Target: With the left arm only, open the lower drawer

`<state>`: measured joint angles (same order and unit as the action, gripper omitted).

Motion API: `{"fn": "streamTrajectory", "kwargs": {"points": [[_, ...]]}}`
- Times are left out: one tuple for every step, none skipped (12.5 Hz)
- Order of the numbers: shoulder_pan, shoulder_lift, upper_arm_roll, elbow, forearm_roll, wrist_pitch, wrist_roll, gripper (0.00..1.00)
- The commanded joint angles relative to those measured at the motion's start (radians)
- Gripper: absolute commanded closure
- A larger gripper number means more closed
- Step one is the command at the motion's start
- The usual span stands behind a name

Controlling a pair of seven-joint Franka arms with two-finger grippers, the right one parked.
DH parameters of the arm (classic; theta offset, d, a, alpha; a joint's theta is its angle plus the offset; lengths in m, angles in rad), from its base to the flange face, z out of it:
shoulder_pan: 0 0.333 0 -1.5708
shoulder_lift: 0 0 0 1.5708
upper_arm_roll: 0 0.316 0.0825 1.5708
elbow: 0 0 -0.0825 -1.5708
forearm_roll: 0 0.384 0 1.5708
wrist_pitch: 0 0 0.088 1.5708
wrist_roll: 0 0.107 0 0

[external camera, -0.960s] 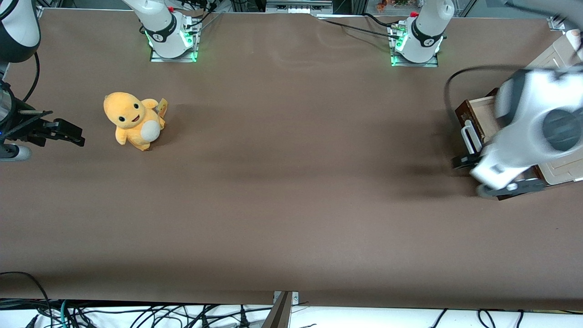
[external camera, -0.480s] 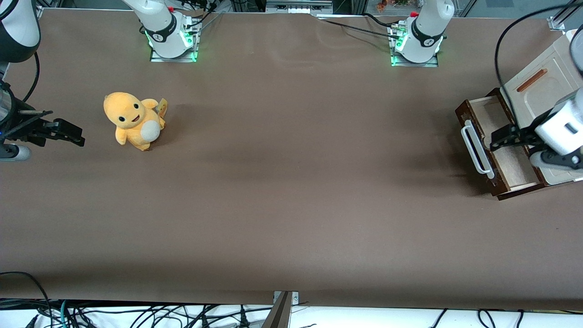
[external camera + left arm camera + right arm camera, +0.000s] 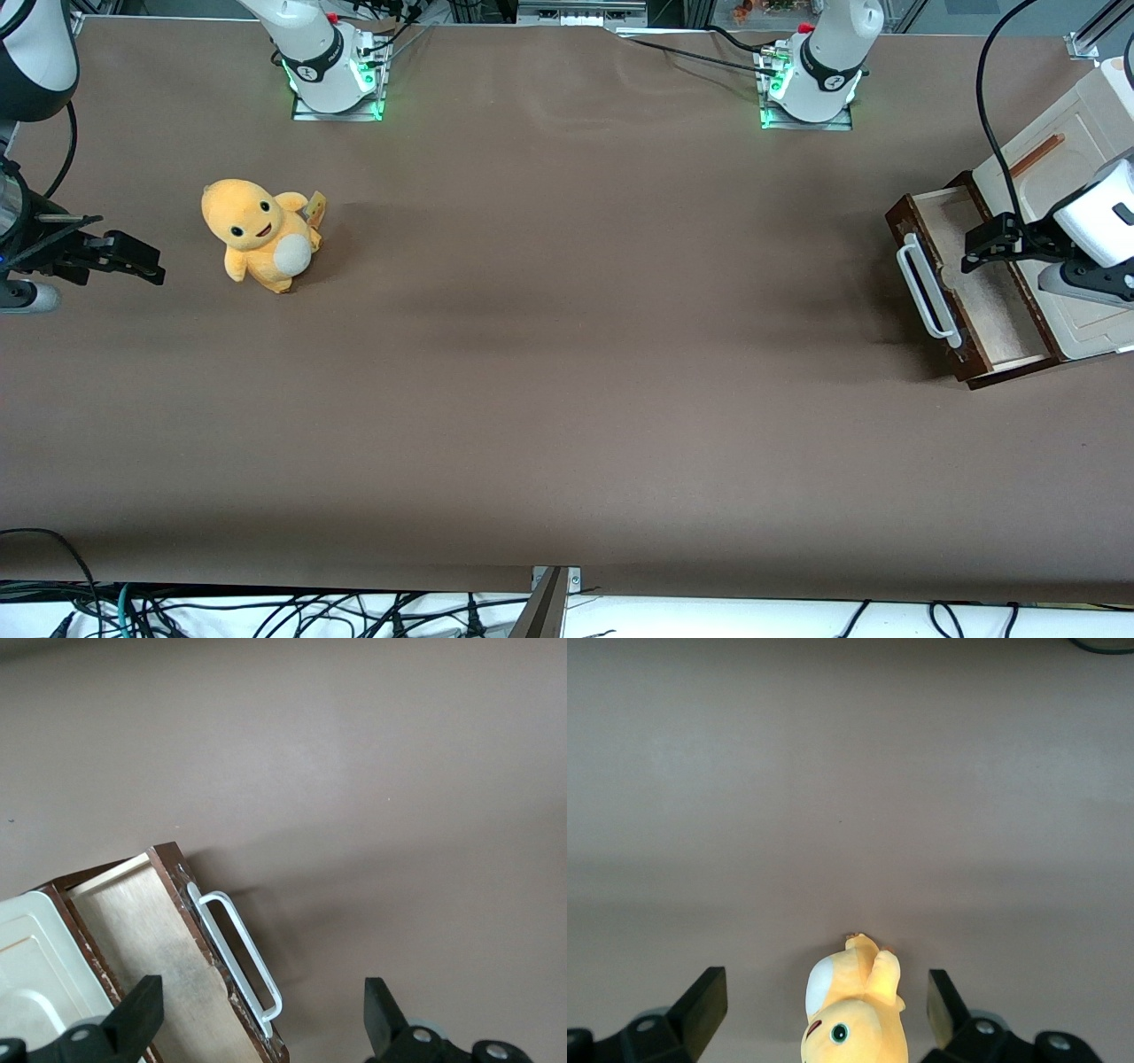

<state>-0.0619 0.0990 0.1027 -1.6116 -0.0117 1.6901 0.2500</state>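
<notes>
One thing decides any coming move: the gripper [image 3: 982, 250] hangs high above the handle and the desk just in front of the drawer, well clear of the front board. The gripper's fingers [image 3: 137, 1014] are spread wide and hold nothing; in the wrist view the handle [image 3: 241, 961] shows between them with the drawer on one side of it and desk [image 3: 567, 354] on the other, touched by neither.

The drawer stands at the working arm's end of the desk, pulled well out of the cabinet [image 3: 1076, 177] so that its pale wooden floor is bare to the front camera. Its long axis, and that of the white bar handle on its dark brown front, runs from farther from the front camera to nearer, slightly slanted; the drawer slides out toward the parked arm's end. The cabinet's cream panel with its slim brown handle sits above it, partly covered by the left arm [image 3: 1094, 230].

The brown front looks worn, with pale chips along its top edge. The inside holds nothing that I can see.

Judging by how far the drawer is out, the task looks done or nearly so. If more pull were wanted, the gripper would have to drop past the front board and catch the bar crosswise.
</notes>
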Motion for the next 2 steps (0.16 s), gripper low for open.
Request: {"fn": "streamTrajectory", "kwargs": {"points": [[0.001, -0.033, 0.003, -0.036, -0.016, 0.002, 0.023, 0.00], [-0.001, -0.031, 0.003, -0.036, -0.016, 0.002, 0.017, 0.00]]}}
